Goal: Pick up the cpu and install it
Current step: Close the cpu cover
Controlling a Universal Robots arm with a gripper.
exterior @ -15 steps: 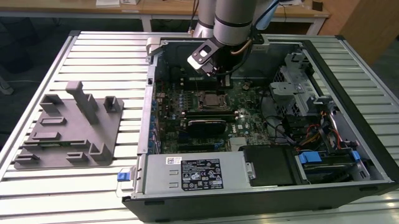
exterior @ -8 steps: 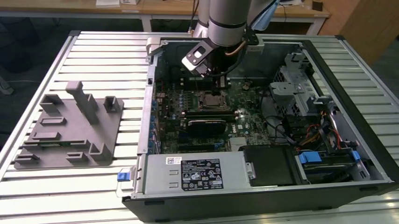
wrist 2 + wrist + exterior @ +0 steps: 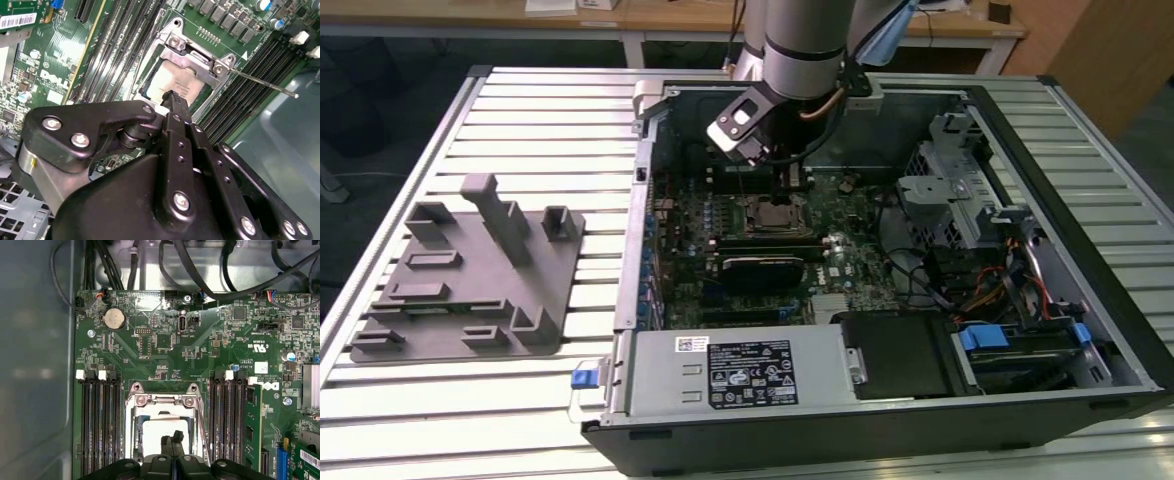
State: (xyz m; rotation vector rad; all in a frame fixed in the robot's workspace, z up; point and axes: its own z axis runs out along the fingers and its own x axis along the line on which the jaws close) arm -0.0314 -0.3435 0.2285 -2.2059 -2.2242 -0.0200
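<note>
Cpu (image 3: 155, 432) (image 3: 167, 80) lies flat in the socket (image 3: 162, 400) on the motherboard (image 3: 150, 347) inside the open case (image 3: 854, 440) on the counter (image 3: 520, 110); jaws closed on nothing, tips together just over the cpu's top, contact unclear.

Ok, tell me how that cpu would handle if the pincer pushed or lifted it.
The cpu looks like a flat, rigid plate, so it should stay stiff. Its smooth metal top probably gives the pincer little grip, so it may slip. It lies inside the socket frame, so a sideways push would likely jam rather than slide it.
</note>
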